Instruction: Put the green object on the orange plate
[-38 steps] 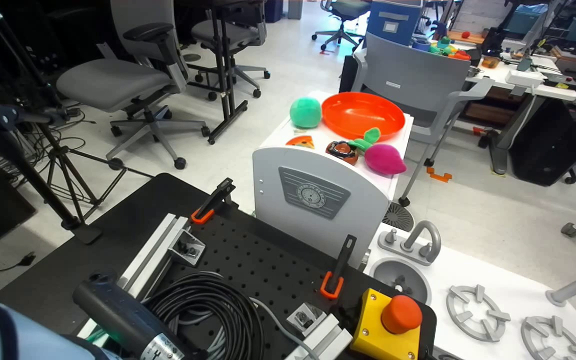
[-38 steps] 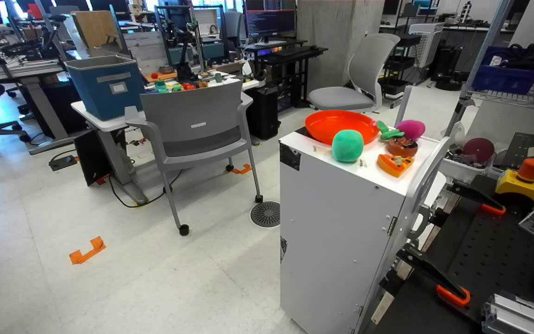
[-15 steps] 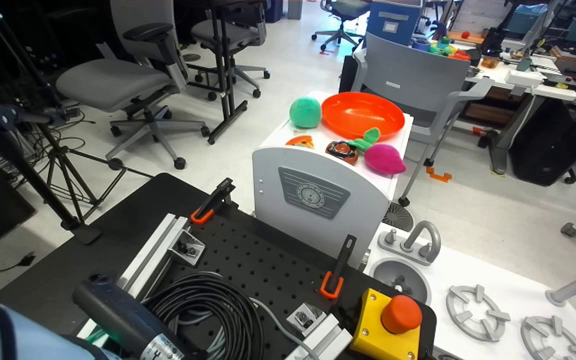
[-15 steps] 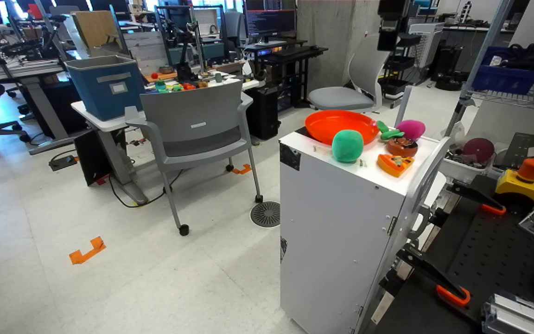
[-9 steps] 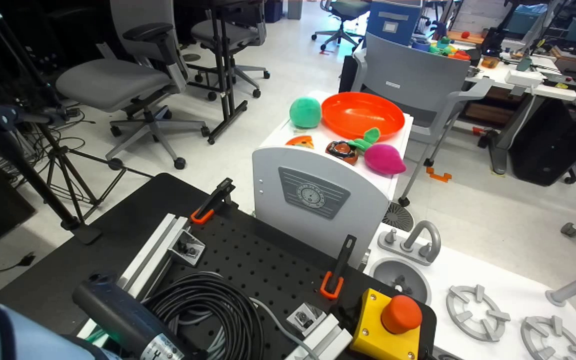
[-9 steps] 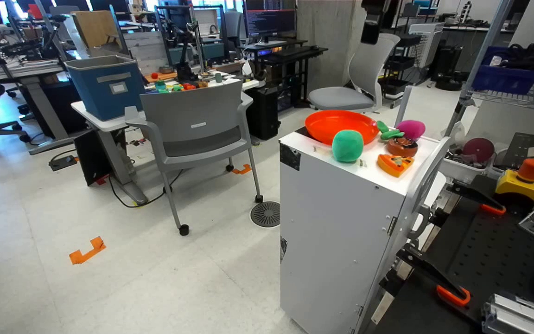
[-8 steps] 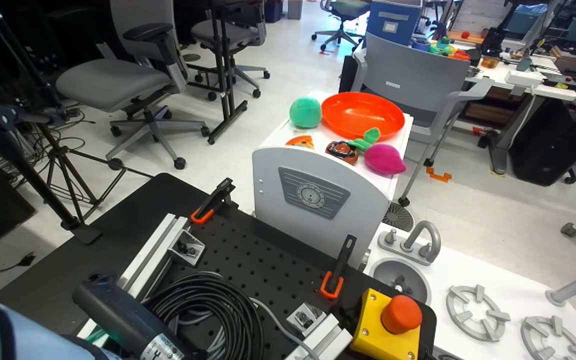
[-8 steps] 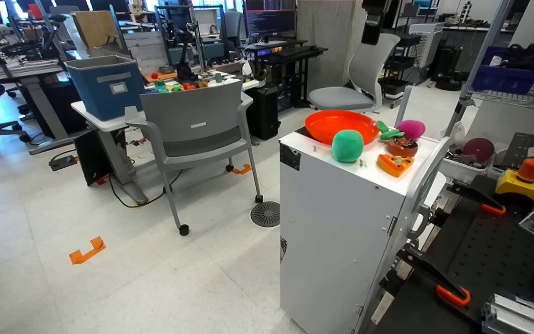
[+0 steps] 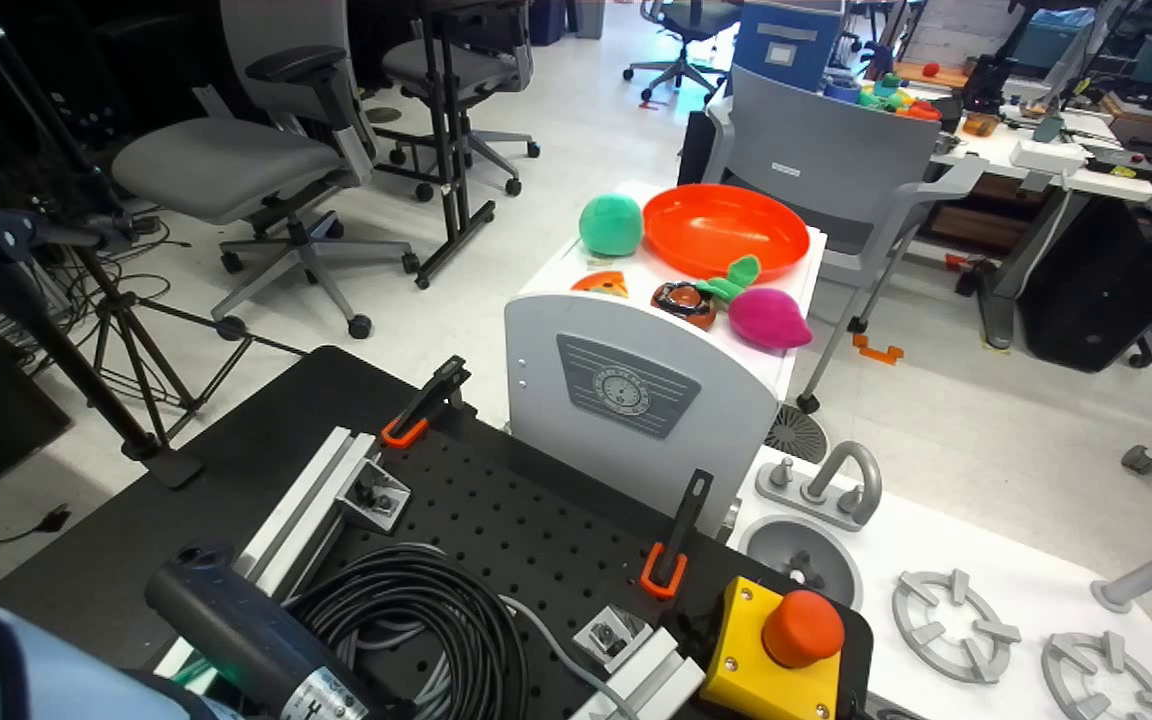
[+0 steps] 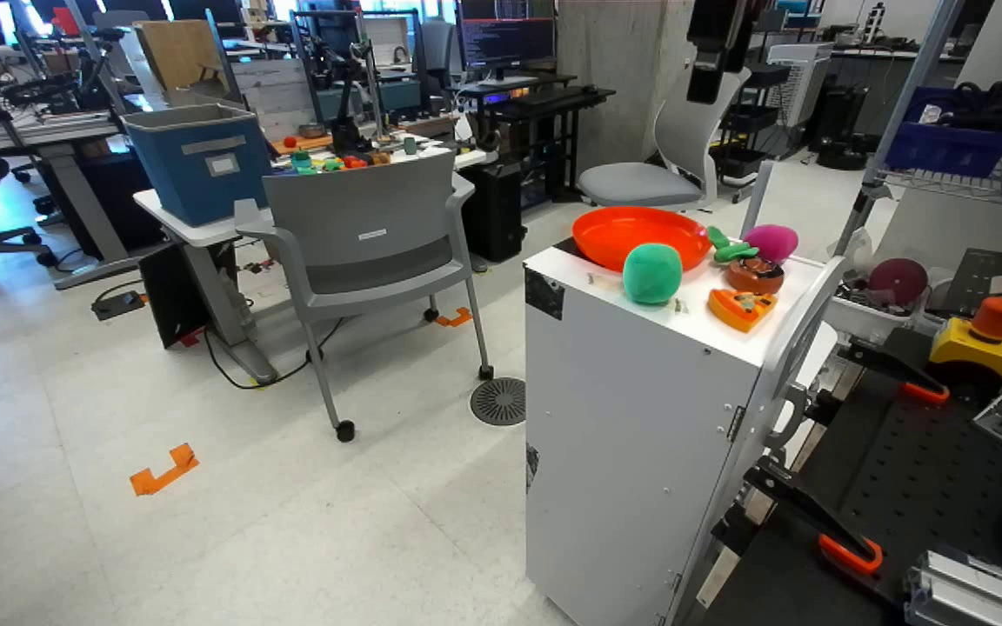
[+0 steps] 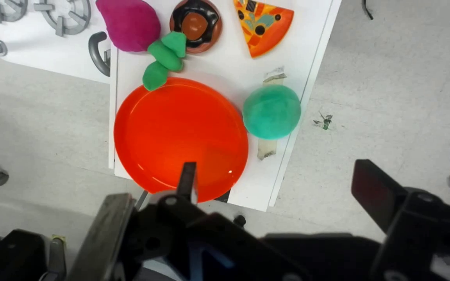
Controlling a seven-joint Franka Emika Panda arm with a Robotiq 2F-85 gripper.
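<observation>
"The green ball [image 11: 272,112], where is it?"

"On the counter [image 11: 305,47], just beside the orange plate [image 11: 178,128]; whether it touches the rim I can't tell. Tape [image 11: 267,149] shows at two sides of it."

"And the gripper [image 11: 275,168]?"

"Spread wide, nothing between its fingers [image 11: 377,195], hanging well apart from the ball."

"How do you think the ball will handle?"

"Light, I'd guess, and rather soft, with a dull skin that shouldn't slip much. I doubt a squeeze could break it. But it's round, and the counter's edge is near, so a nudge might roll it off."

"Where would you take hold?"

"Across the widest part, one finger each side, at mid-height or slightly lower. Grip too high and it could pop out downwards. I'd also turn the gripper so that neither finger lands on the plate's rim, and squeeze only until the ball gives a little."
</observation>
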